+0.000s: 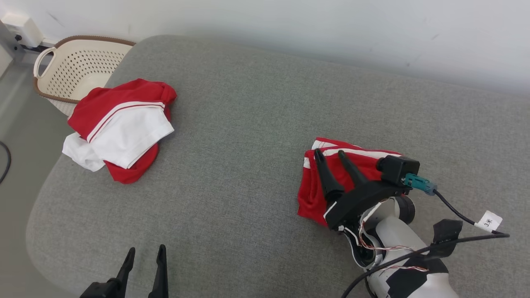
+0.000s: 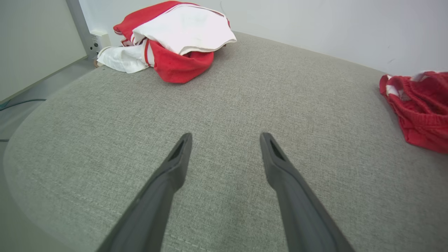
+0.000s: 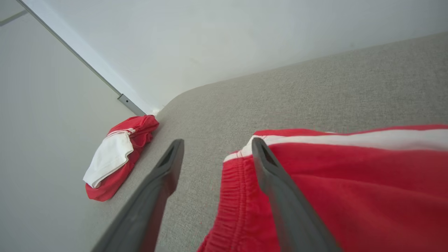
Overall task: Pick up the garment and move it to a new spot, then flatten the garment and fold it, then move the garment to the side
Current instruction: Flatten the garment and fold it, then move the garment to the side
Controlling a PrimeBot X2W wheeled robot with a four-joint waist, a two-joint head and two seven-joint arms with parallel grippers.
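Right gripper (image 1: 330, 153) fingers apart over the folded red shorts (image 1: 310, 198), right-center frame. Lift straight up so tips don't snag the fold. Left gripper (image 1: 147, 248) fingers apart, idle, lower left.

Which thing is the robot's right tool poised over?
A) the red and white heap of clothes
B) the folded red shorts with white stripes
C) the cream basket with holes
B: the right tool, open, is over the edge of the folded red shorts, well away from the heap and the basket.
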